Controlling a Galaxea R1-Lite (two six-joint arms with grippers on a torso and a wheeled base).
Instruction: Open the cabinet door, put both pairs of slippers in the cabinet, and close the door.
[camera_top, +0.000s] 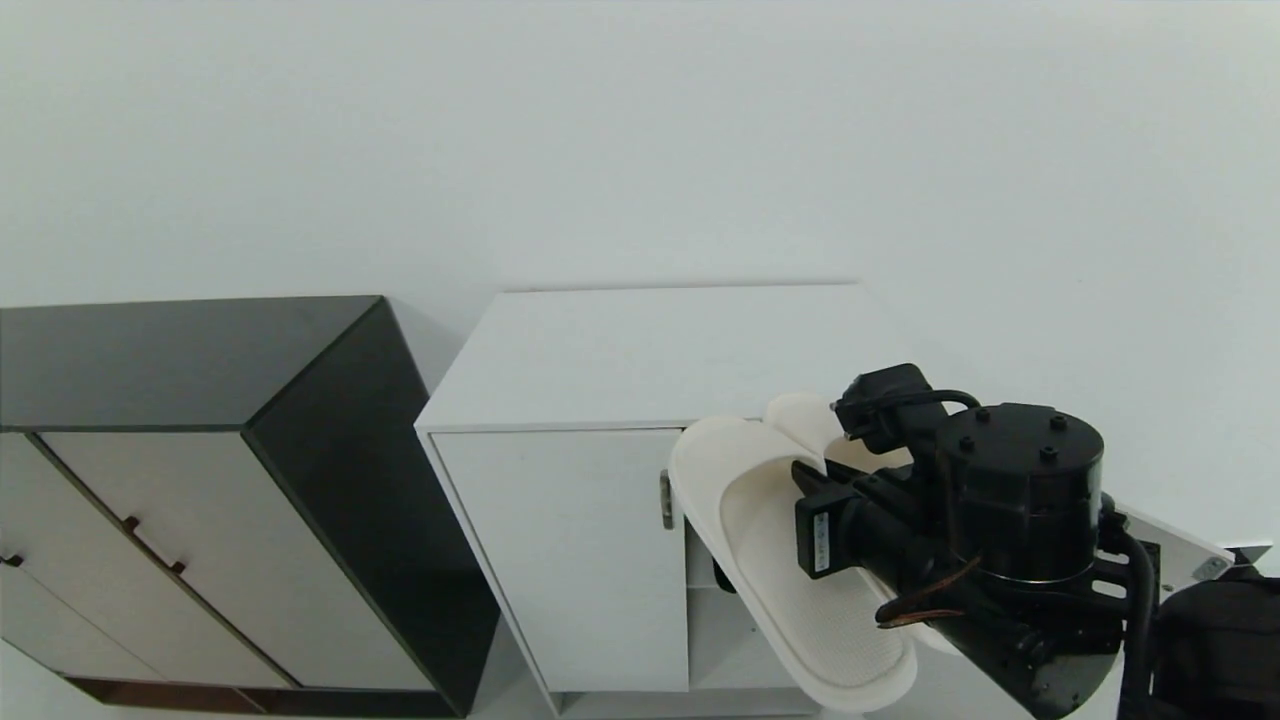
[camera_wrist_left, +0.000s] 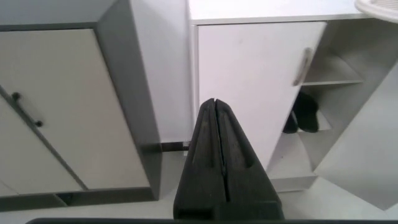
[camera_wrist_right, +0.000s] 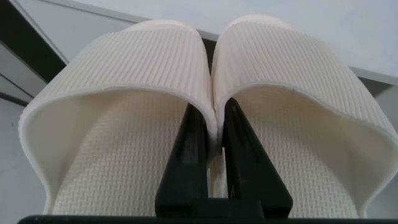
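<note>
Currently the right gripper has its jaws closed nearly all the way on the pair of cream slippers, pinching the two inner strap edges together so the slippers hang side by side. They are held in the air, tilted with the toes up near the top edge of the white cabinet, just in front of its open right half. That side's open door stands swung out to the right, while the closed door on the left carries a small metal handle at its inner edge. Inside the open half, a pair of dark slippers stands under a shelf. The left gripper has its jaws pressed fully together with nothing between them, facing the closed door. A black cabinet stands just beside the white one, on its left
</note>
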